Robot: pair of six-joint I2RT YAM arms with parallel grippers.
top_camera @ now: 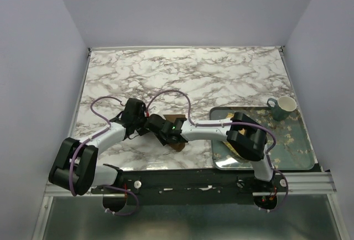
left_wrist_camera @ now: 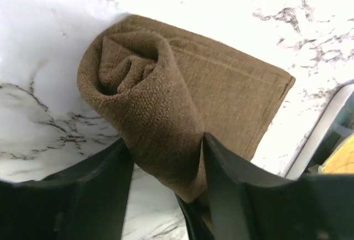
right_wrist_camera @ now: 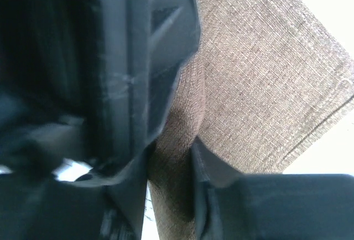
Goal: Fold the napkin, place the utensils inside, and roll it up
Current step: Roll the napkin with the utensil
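Observation:
The napkin [left_wrist_camera: 182, 85] is a dark brown cloth, rolled up from one end, with a flat part still spread on the marble. My left gripper [left_wrist_camera: 166, 165] is partly open around the roll, one finger on each side. In the right wrist view the same napkin [right_wrist_camera: 265, 85] shows its roll squeezed between the fingers of my right gripper [right_wrist_camera: 176, 140]. From above, my left gripper [top_camera: 156, 126] and right gripper [top_camera: 167, 136] meet at the table's near middle, and only a corner of the napkin [top_camera: 178, 145] shows. The utensils are hidden.
A teal patterned tray [top_camera: 298, 157] lies at the right, near the front edge. A white and green mug [top_camera: 283, 107] stands at its far corner. A yellow mat [top_camera: 229, 149] peeks out under the right arm. The tray's pale rim [left_wrist_camera: 315, 135] is close to the napkin.

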